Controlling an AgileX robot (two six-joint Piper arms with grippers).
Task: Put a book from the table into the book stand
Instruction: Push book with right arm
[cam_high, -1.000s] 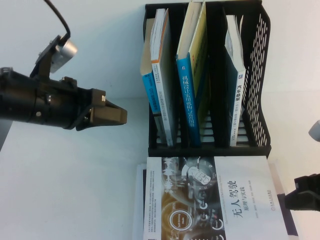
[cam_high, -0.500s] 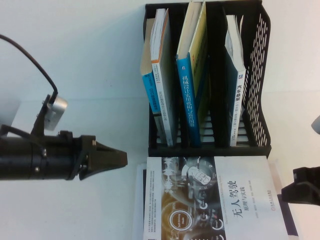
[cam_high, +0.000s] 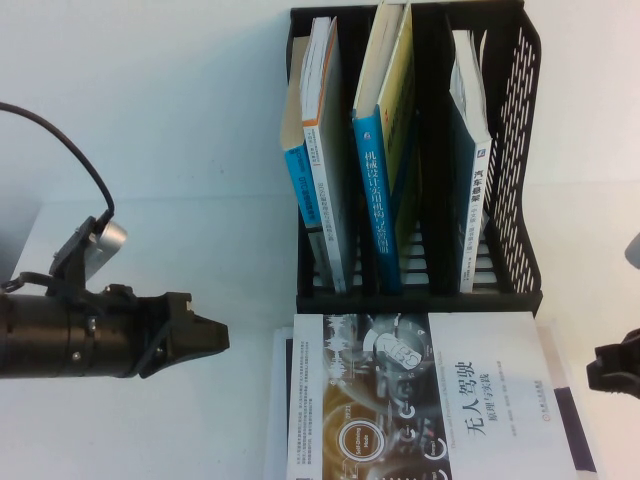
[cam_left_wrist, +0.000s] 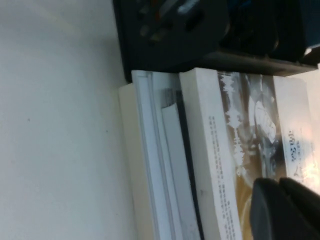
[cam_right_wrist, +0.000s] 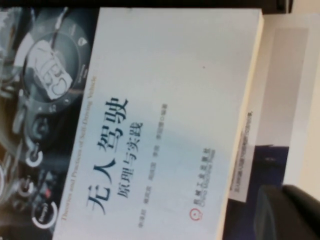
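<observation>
The book (cam_high: 470, 400), white with a black-grey-gold circuit graphic and a black Chinese title, lies flat on top of a stack on the table (cam_high: 150, 250), just in front of the book stand (cam_high: 515, 120). It also shows in the left wrist view (cam_left_wrist: 210, 150) and the right wrist view (cam_right_wrist: 165, 100). My left gripper (cam_high: 222, 335) is shut and empty, low over the table, left of the book's spine edge; in its wrist view the gripper (cam_left_wrist: 280, 184) hangs over the cover. My right gripper (cam_high: 597, 368) is shut and empty at the book's right edge, and its wrist view shows the gripper (cam_right_wrist: 280, 192) beside that edge.
The black stand holds several upright books, among them blue-spined ones (cam_high: 378, 190) and a white one (cam_high: 472, 170). Under the white book lie other books, including a dark navy one (cam_right_wrist: 265, 170) and pale ones (cam_left_wrist: 155, 165). Bare table lies to the left.
My left arm has dropped lower and drawn back a little to the left. My right gripper has shifted slightly toward the right edge. The book has not moved.
</observation>
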